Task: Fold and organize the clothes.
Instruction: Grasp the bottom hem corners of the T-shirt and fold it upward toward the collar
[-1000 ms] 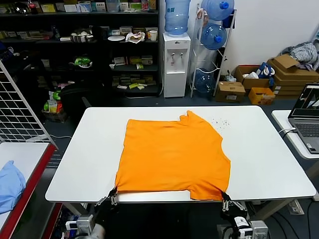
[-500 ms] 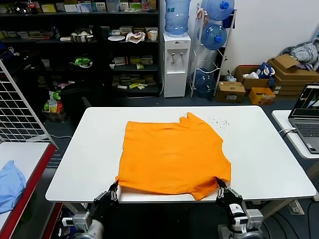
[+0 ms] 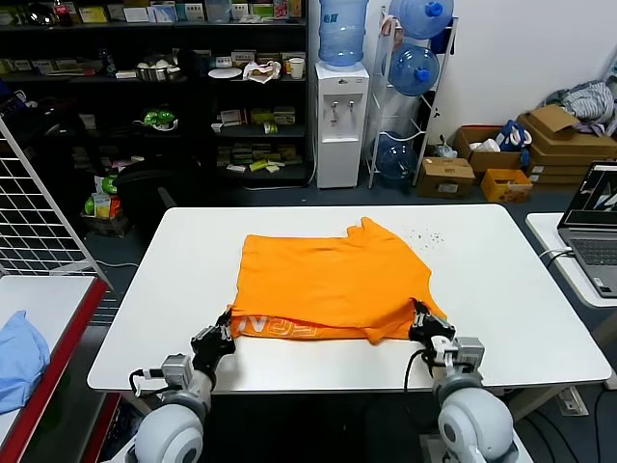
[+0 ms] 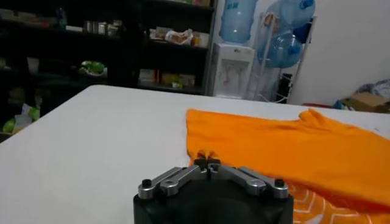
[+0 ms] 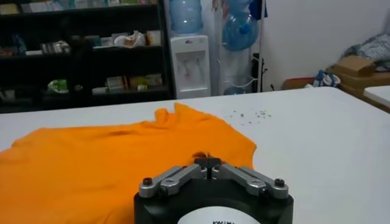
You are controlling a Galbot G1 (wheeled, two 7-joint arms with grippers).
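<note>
The orange T-shirt (image 3: 328, 280) lies on the white table (image 3: 521, 309), its near side edge lifted and folded back so white lettering (image 3: 289, 328) shows along the front edge. My left gripper (image 3: 224, 330) is shut on the shirt's near-left hem corner. My right gripper (image 3: 416, 318) is shut on the near sleeve. In the left wrist view my gripper (image 4: 208, 162) pinches orange cloth (image 4: 292, 152), with lettering showing beneath. In the right wrist view my gripper (image 5: 207, 160) pinches the shirt (image 5: 109, 164).
A light blue cloth (image 3: 19, 357) lies on a red-edged side table at the left. A laptop (image 3: 593, 231) sits on a table at the right. Shelves, a water dispenser (image 3: 341, 106) and cardboard boxes stand behind the table.
Both grippers have carried the shirt's near side edge up and away from the front edge, towards the far side. The edge is now folded back and the white lettering shows.
</note>
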